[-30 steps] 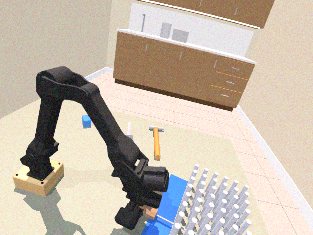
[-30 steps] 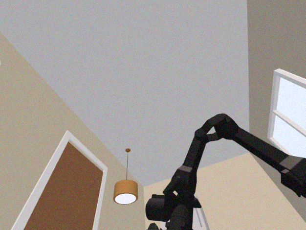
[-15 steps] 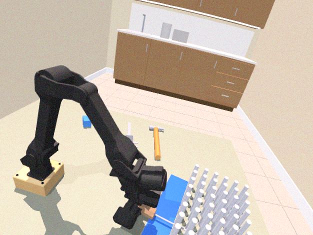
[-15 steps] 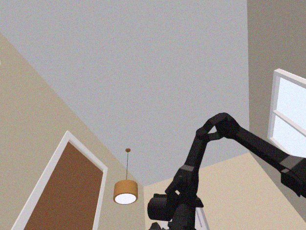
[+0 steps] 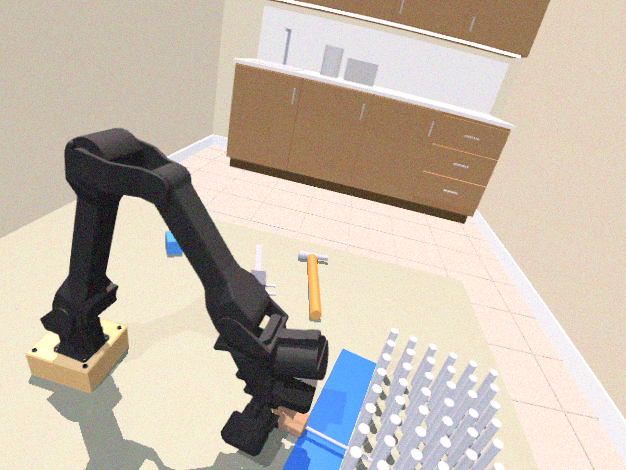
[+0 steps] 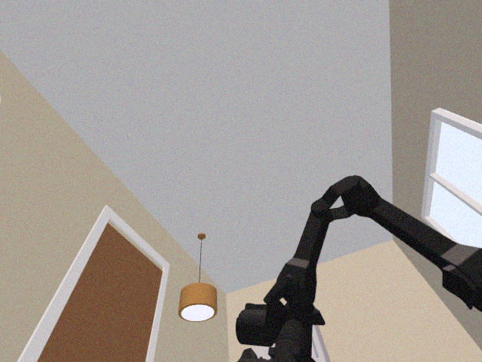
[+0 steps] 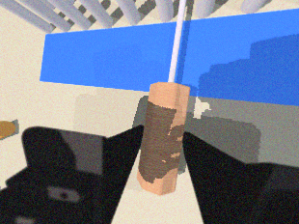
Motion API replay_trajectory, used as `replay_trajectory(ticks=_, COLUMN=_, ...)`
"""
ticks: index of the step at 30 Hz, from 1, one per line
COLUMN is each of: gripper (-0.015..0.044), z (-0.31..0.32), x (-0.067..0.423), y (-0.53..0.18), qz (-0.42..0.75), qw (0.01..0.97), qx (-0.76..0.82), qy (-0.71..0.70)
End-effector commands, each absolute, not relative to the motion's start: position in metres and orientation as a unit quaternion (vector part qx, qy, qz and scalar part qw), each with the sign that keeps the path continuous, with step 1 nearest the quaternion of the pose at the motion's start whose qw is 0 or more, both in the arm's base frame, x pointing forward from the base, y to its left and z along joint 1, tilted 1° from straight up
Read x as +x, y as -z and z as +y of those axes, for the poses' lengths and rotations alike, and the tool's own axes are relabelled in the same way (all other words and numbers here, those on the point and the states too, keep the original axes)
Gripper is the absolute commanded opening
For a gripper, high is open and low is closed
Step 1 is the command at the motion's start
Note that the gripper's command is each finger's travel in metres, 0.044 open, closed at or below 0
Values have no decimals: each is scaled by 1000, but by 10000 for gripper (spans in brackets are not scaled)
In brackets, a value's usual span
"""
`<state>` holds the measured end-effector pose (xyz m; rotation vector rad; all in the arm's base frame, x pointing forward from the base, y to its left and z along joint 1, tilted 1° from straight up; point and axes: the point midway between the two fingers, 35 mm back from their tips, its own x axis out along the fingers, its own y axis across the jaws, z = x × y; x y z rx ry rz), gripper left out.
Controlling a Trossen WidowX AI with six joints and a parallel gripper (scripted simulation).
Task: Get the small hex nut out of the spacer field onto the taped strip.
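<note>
My gripper (image 5: 285, 419) (image 7: 163, 132) is shut on the tan wooden handle (image 5: 294, 422) (image 7: 166, 101) of a hook tool, low over the table at the near edge of the blue taped strip (image 5: 348, 384) (image 7: 96, 58). The tool's thin white rod (image 5: 326, 438) (image 7: 176, 46) runs across the strip and in among the front row of the standing grey spacers (image 5: 429, 399) (image 7: 130, 8). The spacers stand upright. The hex nut is hidden from me in every view, and so is the rod's tip.
An orange-handled hammer (image 5: 314, 288) and a grey tool (image 5: 260, 275) lie on the table beyond the arm. A small blue block (image 5: 172, 242) lies further back on the left. The arm's base stands on a wooden block (image 5: 75, 364) at the left.
</note>
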<state>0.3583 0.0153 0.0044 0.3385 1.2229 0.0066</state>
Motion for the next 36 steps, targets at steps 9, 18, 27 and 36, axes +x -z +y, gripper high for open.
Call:
replay_trajectory(ticks=9, gripper=0, z=16, x=351, y=-5, qz=570, qw=806, qx=160, qy=-1)
replay_trajectory(ticks=18, gripper=0, z=17, x=346, y=-4, qz=571, qw=805, qx=160, qy=-1)
replay_trajectory(ticks=27, gripper=0, z=18, x=341, y=-4, qz=571, qw=805, qx=160, qy=-1)
replay_trajectory(ticks=36, gripper=0, z=19, x=336, y=-4, qz=571, qw=805, qx=160, qy=-1)
